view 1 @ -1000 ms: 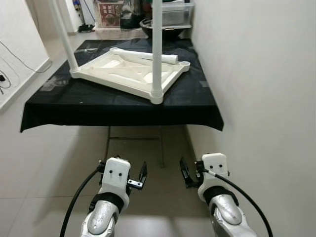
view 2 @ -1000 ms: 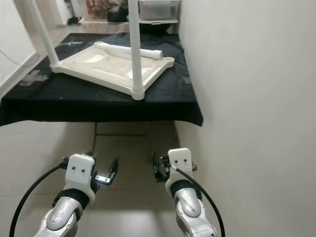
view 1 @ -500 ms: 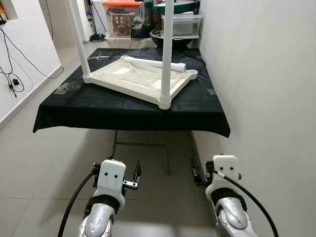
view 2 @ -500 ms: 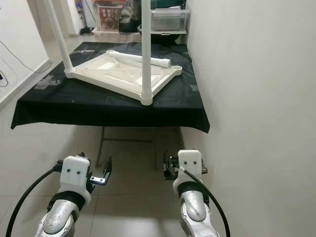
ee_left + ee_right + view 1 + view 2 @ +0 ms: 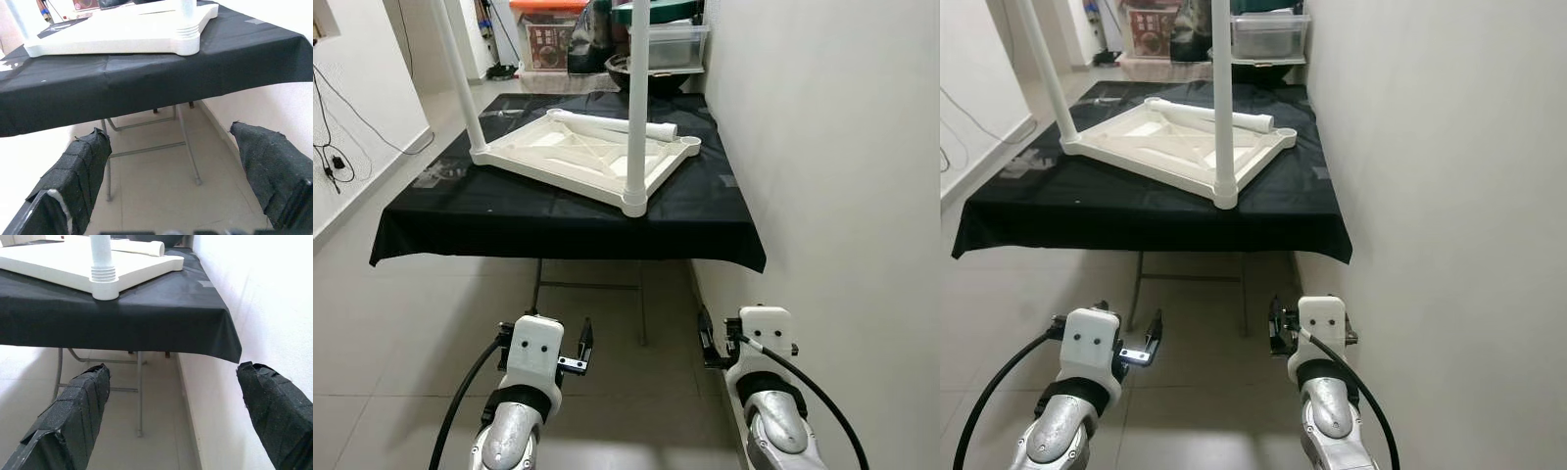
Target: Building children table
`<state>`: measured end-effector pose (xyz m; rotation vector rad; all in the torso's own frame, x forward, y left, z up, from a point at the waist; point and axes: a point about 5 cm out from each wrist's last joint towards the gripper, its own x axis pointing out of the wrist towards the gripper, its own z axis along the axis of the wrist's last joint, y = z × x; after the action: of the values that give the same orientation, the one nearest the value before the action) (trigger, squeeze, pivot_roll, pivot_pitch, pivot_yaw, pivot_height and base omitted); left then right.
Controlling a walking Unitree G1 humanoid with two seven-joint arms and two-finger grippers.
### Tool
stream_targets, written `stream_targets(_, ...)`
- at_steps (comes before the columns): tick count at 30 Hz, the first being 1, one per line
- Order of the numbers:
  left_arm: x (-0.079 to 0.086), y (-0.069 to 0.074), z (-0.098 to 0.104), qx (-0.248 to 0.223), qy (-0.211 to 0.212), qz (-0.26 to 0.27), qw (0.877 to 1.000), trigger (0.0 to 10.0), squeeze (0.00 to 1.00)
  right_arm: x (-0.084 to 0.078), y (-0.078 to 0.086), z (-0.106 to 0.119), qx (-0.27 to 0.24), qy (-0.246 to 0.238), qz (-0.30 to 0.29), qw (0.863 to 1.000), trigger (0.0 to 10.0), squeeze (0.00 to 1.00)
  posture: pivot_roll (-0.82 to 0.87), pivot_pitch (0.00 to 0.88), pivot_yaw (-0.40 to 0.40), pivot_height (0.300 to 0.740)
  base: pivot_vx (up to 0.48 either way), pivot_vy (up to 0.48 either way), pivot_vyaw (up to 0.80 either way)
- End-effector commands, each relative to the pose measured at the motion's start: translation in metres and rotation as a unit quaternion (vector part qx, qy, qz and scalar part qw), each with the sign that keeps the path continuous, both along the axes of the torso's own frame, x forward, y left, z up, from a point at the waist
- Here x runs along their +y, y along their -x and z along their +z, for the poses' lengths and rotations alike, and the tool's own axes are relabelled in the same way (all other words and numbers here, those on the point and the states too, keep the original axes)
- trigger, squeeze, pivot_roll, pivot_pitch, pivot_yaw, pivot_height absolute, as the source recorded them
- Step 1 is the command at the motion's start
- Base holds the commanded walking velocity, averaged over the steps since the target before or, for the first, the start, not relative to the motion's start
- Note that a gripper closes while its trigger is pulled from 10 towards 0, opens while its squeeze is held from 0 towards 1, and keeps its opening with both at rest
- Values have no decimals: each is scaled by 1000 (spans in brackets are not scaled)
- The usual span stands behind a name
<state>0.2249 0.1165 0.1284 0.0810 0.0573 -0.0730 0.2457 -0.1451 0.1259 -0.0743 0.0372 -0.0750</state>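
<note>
An upside-down white children's tabletop [image 5: 578,157] lies on a table draped in black cloth [image 5: 558,220]. Two white legs stand upright in it: one at the near corner [image 5: 636,108], one at the left corner [image 5: 460,78]. A loose white leg [image 5: 612,122] lies across its far edge. My left gripper [image 5: 544,328] and right gripper [image 5: 749,323] hang at about table-top height, short of the table's front edge. Both are open and hold nothing. In the wrist views each pair of black fingers [image 5: 83,166] [image 5: 73,411] frames the cloth edge.
A white wall [image 5: 842,147] runs close along my right and the table's right side. Storage boxes [image 5: 548,20] and a clear bin [image 5: 671,44] stand behind the table. Cables [image 5: 333,147] hang on the left wall. Metal folding legs [image 5: 641,304] stand under the cloth.
The whole picture has shifted, so the camera moved; the table now sits a little farther off. The tabletop and legs lie as before. Both grippers remain open, at about table-top height.
</note>
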Motion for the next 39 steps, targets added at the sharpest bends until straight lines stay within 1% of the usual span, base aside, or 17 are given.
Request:
stream_targets(1,0,1,-3,6,-2,-2,1000,10000,0,3,0,-1,3,2,2,1000,10000,0,65,55,2,740,0,0,0)
stream_targets(11,-1,0,-3,6,-3,-6,1000,10000,0,4,-1,-2,4,1,3,1000,10000,0,66,59,4,740,0,0,0)
stream_targets(39,-2,0,-4,10,-4,-13,1000,10000,0,4,-1,-3,6,1,2,1000,10000,0,65,55,7,740,281,0,0)
